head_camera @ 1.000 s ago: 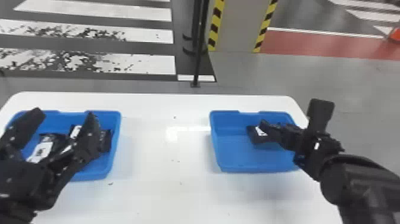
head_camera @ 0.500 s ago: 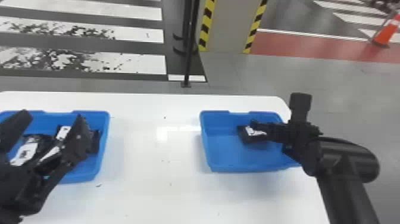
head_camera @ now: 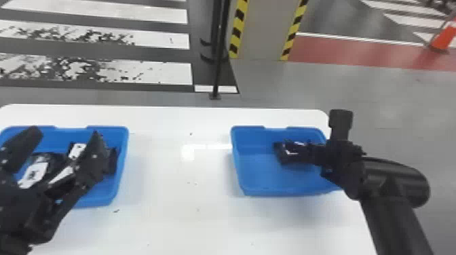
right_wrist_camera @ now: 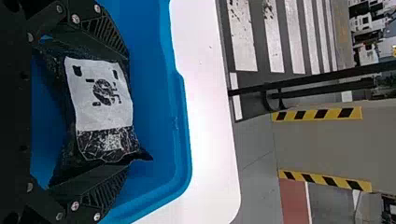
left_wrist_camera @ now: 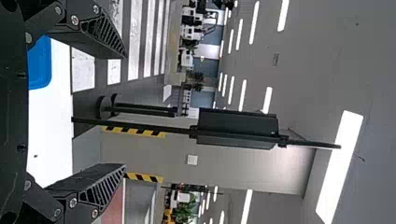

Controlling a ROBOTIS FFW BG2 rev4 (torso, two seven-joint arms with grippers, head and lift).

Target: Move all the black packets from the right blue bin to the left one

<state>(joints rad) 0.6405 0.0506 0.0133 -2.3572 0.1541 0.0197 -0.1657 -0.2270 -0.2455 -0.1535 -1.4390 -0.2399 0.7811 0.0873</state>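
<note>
Black packet [right_wrist_camera: 100,95] sits in the right blue bin [head_camera: 249,128], toward the bin's far side. That bin is near the bench's far right corner.

Bench [head_camera: 190,223] is white and smooth, rounded at the far corners, with a few dark specks and a patch of glare near the right bin. Past its far edge: grey floor [head_camera: 373,95], black pole [head_camera: 220,71], pillar [head_camera: 261,30] with yellow-black tape down both edges. White crosswalk stripes [head_camera: 163,73] to the left, red floor strip [head_camera: 339,52] and orange cone [head_camera: 442,37] to the right.

Packet's long axis runs left-right, roughly parallel to the bench's far edge, one end toward each finger of the right gripper [head_camera: 307,152]. White label up; one loose corner sticks out toward the bin's far right corner. Right gripper is wide, packet between its fingers; can't tell how firm any contact is.

Left gripper [head_camera: 66,134] is wide too, nothing between its fingers, in front of the left blue bin [head_camera: 121,162] near the bench's far left corner. More black packets [head_camera: 34,174] lie in that one.
</note>
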